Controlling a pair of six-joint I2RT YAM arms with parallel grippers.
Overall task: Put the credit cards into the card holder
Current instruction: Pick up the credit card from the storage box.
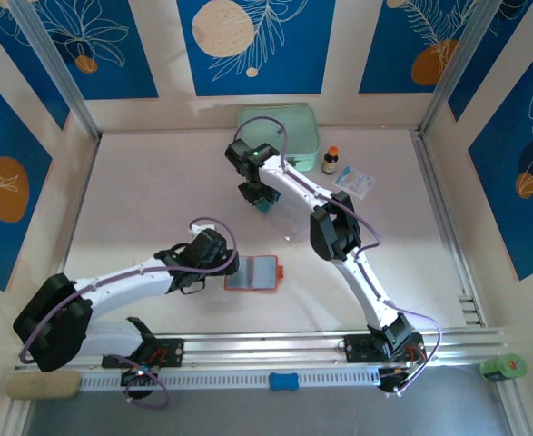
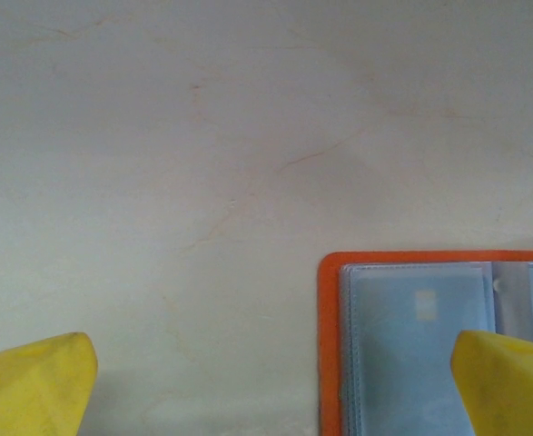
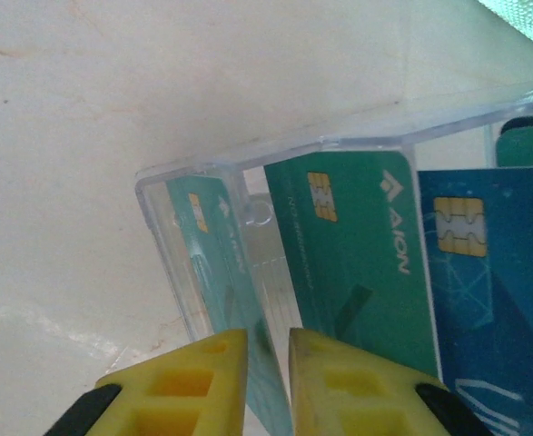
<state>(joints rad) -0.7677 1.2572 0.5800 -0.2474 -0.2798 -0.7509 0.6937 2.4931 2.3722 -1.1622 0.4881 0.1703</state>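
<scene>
The card holder (image 1: 251, 272) lies open mid-table, orange-red rim (image 2: 328, 345) around greyish-blue pockets. My left gripper (image 1: 213, 271) rests just left of it, open (image 2: 273, 356), with one yellow fingertip (image 2: 507, 381) over a pocket. Several credit cards stand in a clear rack (image 3: 189, 174): a teal one (image 3: 213, 245) at the left, a green one (image 3: 357, 263) and a blue one (image 3: 493, 291). My right gripper (image 1: 259, 198) is down at the rack (image 1: 289, 218). Its yellow fingers (image 3: 268, 338) have closed in on the lower edge of the leftmost teal card.
A mint-green zip case (image 1: 284, 136) sits at the back, with a small brown bottle (image 1: 330, 160) and a white-and-blue sachet (image 1: 354, 181) to its right. Metal rails run along the near edge (image 1: 275, 345) and right side (image 1: 443, 218).
</scene>
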